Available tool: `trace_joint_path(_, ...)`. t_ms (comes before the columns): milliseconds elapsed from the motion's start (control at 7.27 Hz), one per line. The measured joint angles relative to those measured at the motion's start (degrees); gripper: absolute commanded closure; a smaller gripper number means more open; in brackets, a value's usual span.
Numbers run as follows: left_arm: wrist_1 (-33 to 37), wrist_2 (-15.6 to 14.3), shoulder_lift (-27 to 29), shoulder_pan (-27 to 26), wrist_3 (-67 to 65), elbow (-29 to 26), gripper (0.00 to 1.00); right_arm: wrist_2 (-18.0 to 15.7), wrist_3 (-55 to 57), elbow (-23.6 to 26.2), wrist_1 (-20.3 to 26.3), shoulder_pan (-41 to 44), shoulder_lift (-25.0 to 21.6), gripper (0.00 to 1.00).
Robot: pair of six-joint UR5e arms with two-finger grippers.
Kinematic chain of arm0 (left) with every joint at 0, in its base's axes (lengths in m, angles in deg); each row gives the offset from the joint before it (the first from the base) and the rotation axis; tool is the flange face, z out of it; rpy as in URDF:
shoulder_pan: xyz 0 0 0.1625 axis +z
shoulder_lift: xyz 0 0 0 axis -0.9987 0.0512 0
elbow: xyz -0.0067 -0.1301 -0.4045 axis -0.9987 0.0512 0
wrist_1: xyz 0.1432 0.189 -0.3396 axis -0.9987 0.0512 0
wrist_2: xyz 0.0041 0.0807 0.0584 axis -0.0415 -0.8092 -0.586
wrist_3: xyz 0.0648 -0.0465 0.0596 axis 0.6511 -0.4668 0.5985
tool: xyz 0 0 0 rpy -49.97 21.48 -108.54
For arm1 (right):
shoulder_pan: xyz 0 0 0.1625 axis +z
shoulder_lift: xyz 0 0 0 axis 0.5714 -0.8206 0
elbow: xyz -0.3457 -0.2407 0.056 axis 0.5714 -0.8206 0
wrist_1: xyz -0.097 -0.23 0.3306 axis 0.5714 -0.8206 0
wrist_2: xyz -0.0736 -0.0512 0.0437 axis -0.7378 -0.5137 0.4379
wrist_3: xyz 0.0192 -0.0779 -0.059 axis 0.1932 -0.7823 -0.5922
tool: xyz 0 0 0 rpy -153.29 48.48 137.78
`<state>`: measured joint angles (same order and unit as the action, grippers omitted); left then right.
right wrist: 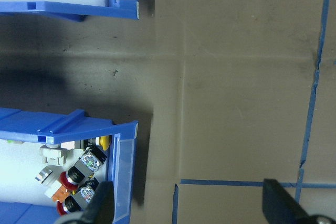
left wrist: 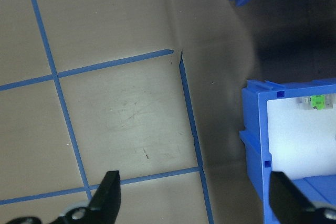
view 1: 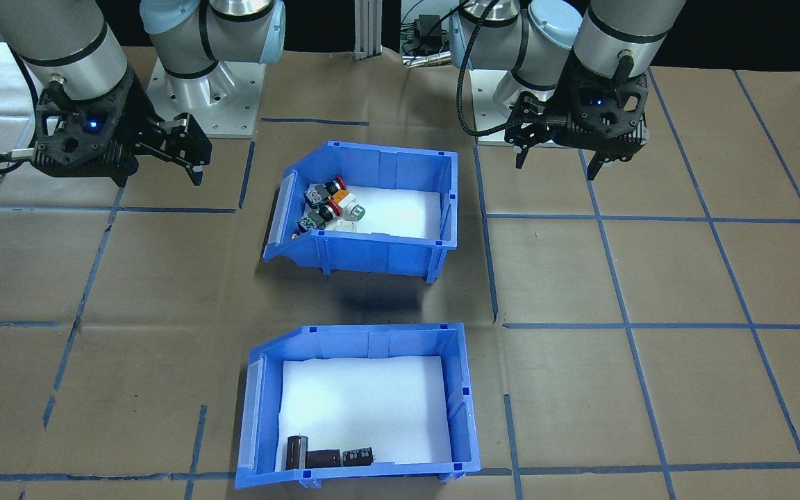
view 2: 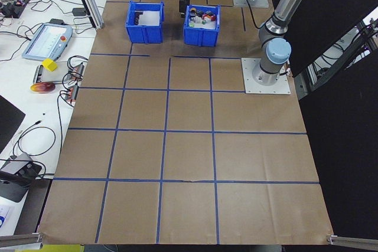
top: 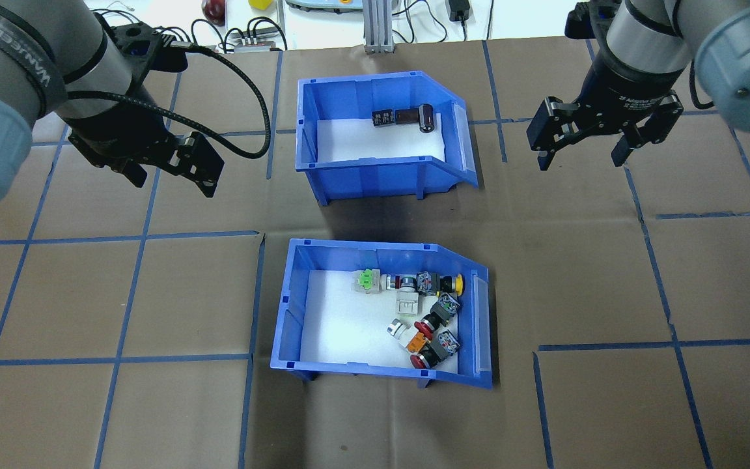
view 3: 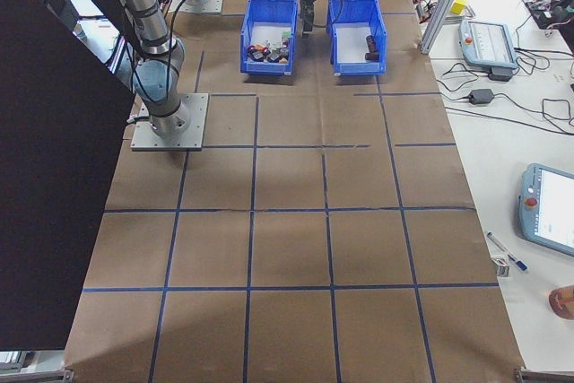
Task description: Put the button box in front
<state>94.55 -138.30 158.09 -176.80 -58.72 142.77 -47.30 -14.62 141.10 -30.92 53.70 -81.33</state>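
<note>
Left claw (top: pixel 173 174) spread and empty; right claw (top: pixel 582 155) likewise, both off the bins.

Going left to right in the overhead view: left claw hangs over bare table (top: pixel 121 293), well left of both bins, jaws apart, nothing between them. Centre: button box (top: pixel 290 319) sits on the robot-side slot, switches (top: pixel 424 312) heaped toward its sloped end. Second bin (top: pixel 306 137) with dark cylinders (top: pixel 407 117) holds the far slot, in line beyond it, a gap between them. Right claw hovers right of that far bin, jaws parted. Judgement: arms flank the pair so either wall can be gripped; the far bin likely blocks a straight push forward if "front" means that slot.
</note>
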Motion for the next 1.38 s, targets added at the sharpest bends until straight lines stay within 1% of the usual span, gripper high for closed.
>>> trace_joint_path(138,0.02,0.12,0.04,0.0,-0.21,-0.08,0.01,0.26,-1.52,-2.07,-0.29,0.33,2.48,0.0)
trace_joint_path(275,0.15,0.29,-0.04,0.0,-0.95,-0.13,0.01,0.4,-5.08,-5.59,-0.22,0.92,5.84,0.0)
trace_joint_path(688,0.79,1.52,-0.85,0.0,-5.53,0.42,0.01,0.16,-16.14,-18.9,-0.09,4.59,18.79,0.0)
trace_joint_path(826,0.86,1.7,-0.95,-0.07,-12.81,1.31,0.01,-0.08,-19.46,-23.42,-0.28,6.73,22.79,0.0)
trace_joint_path(963,0.95,1.82,-1.36,-0.44,-23.14,3.25,0.01,-0.08,-21.47,-27.41,-0.19,9.0,26.27,0.0)
trace_joint_path(1101,0.77,1.91,-2.23,-2.21,-34.22,6.07,0.01,-0.15,-24.1,-30.41,-0.19,11.56,28.97,0.0)
trace_joint_path(1239,0.45,1.83,-3.57,-5.72,-45.76,8.97,0.01,-0.27,-28.64,-32.01,-0.42,13.85,30.45,0.0)
trace_joint_path(1376,0.23,1.78,-5.28,-9.37,-58.63,11.59,0.01,-0.25,-33.21,-32.6,-0.47,15.8,31.16,0.0)
